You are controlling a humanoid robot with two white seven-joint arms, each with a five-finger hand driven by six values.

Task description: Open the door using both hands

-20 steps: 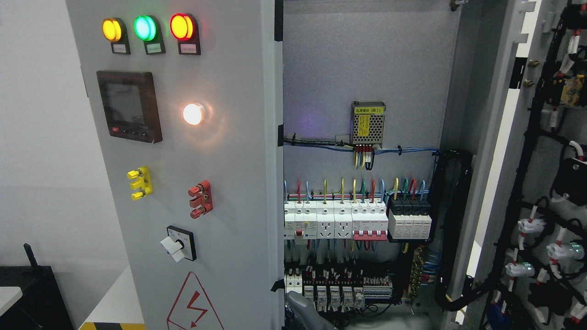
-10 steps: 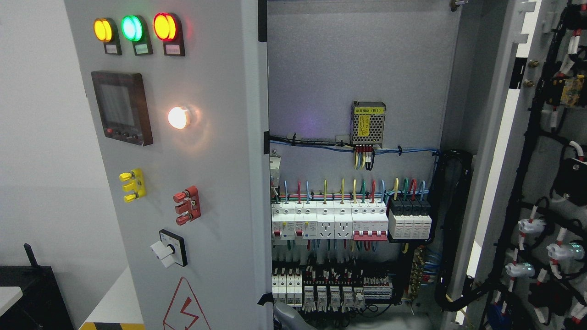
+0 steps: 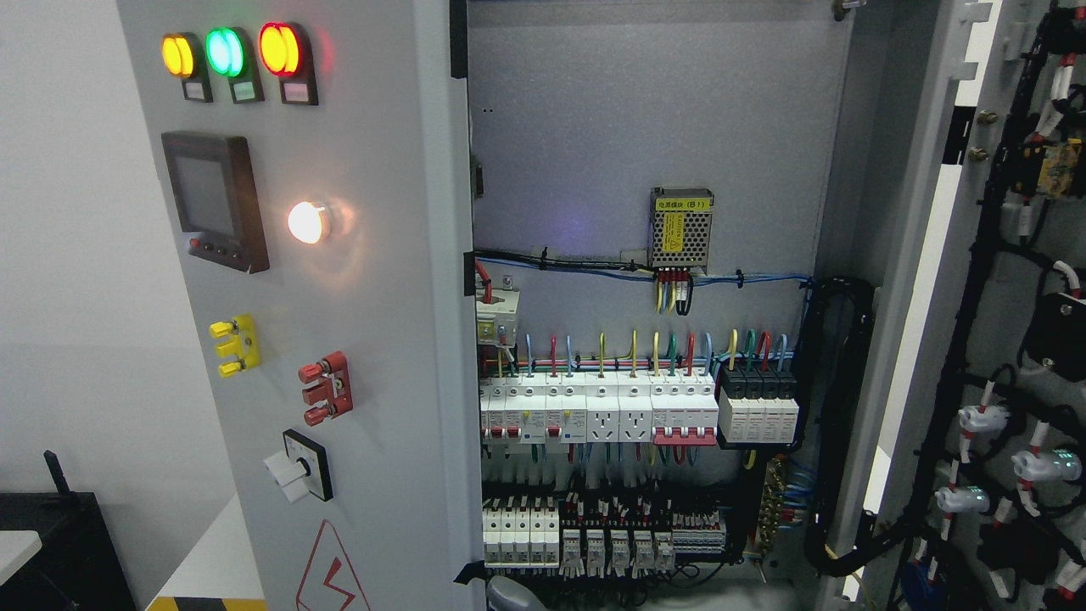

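At the bottom edge, just right of the left door's free edge, a grey rounded piece of the robot point(image 3: 509, 594) pokes into view; too little of it shows to tell which hand it belongs to or whether its fingers are open or closed. The left door point(image 3: 382, 339) stands nearest, swung partway out and filling the left of the picture, its face carrying amber, green and red lamps point(image 3: 225, 53), a dark display panel point(image 3: 214, 199), a lit white lamp point(image 3: 305, 222), a yellow terminal block point(image 3: 233, 345), a red terminal block point(image 3: 324, 389) and a rotary switch point(image 3: 299, 466). The right door point(image 3: 1010, 339) hangs wide open at the right, its wired inner side showing. Farther back, the cabinet interior holds rows of breakers point(image 3: 594, 412) and a small power supply point(image 3: 680, 227) on the rear plate.
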